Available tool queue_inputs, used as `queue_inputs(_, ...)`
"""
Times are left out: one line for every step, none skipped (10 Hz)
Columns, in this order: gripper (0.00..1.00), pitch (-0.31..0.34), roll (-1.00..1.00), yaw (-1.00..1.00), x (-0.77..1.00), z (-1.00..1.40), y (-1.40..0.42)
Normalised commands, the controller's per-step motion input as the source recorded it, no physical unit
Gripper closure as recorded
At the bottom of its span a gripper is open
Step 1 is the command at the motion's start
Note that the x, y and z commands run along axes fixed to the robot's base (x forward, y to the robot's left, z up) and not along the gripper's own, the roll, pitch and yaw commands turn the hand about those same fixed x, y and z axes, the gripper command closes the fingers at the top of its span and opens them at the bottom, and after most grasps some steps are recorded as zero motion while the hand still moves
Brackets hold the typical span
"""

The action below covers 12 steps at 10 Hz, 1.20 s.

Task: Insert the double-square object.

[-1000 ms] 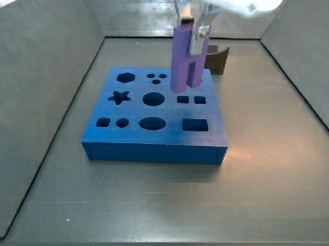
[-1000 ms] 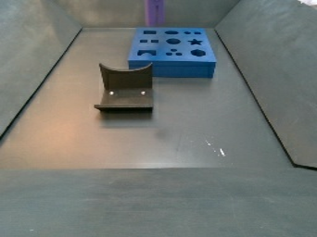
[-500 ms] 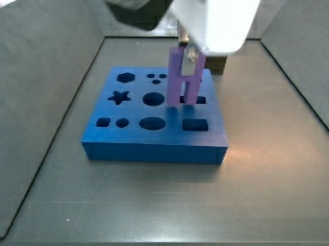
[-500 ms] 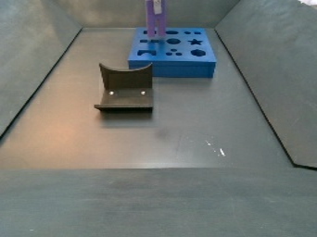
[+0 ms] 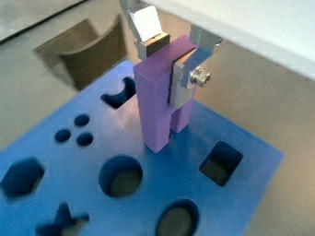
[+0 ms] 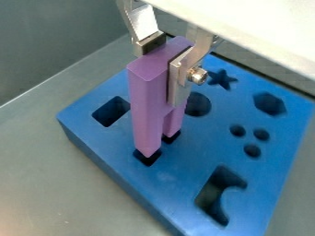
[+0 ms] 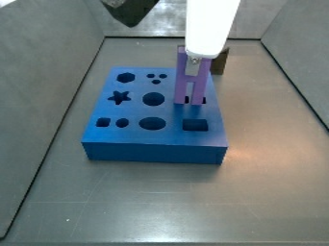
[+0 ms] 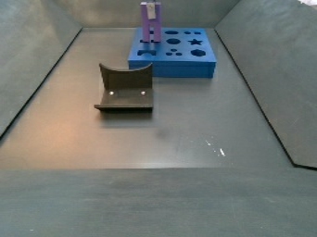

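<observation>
Grey metal flooring point(image 8: 161, 185) is filling the work cell, bounded by sloping grey side walls point(image 8: 31, 65) that are rising on either hand in both side views; a faint bright glint is showing on the bare floor in a side view. A blue block point(image 7: 129, 125) with cut-out holes is lying flat on this floor, toward the far end in a side view point(image 8: 186, 57). Its top face is carrying round, star, hexagon and square openings, seen close in both wrist views point(image 5: 74, 175).

The gripper point(image 5: 172, 57) is hanging directly above the block, its flat silver fingers point(image 6: 185, 64) pressing against the upper part of the double-square object point(image 5: 157, 97), which is filling the gap between them. This lavender peg is standing upright in both side views point(image 7: 191, 82) point(image 8: 150, 23), its lower end meeting the block's top face at a dark square opening point(image 6: 147, 155) near the block's edge; how far it is sitting inside cannot be told. A separate rectangular hole point(image 7: 194, 124) is lying just beside its foot.

A dark olive curved block point(image 8: 124, 88) is resting on the floor well apart from the blue block.
</observation>
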Motion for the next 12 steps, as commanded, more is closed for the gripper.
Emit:
queue_inputs(1.0, 0.009, 0.0, 0.0, 0.0, -0.07, 0.02)
queue_inputs(1.0, 0.0, 0.0, 0.13, 0.0, -0.31, 0.0)
queue_inputs(1.0, 0.0, 0.04, 0.5, 0.0, -0.41, 0.01)
queue_inputs(1.0, 0.0, 0.09, 0.51, 0.0, -0.39, 0.06)
queue_inputs(1.0, -0.01, 0.08, 0.49, -0.03, -0.42, 0.05)
queue_inputs(1.0, -0.004, 0.09, 0.27, -0.12, -0.38, 0.07)
queue_inputs(1.0, 0.0, 0.0, 0.04, -0.11, -0.37, 0.04)
queue_inputs(1.0, 0.0, 0.0, -0.01, 0.0, -0.37, 0.0)
queue_inputs(1.0, 0.0, -0.02, -0.05, 0.0, -0.38, 0.0)
queue_inputs(1.0, 0.0, -0.06, -0.1, 0.1, -0.36, 0.0)
queue_inputs(1.0, 0.0, -0.06, -0.09, 0.11, -0.37, 0.0)
queue_inputs(1.0, 0.019, -0.03, -0.07, 0.14, -0.36, 0.0)
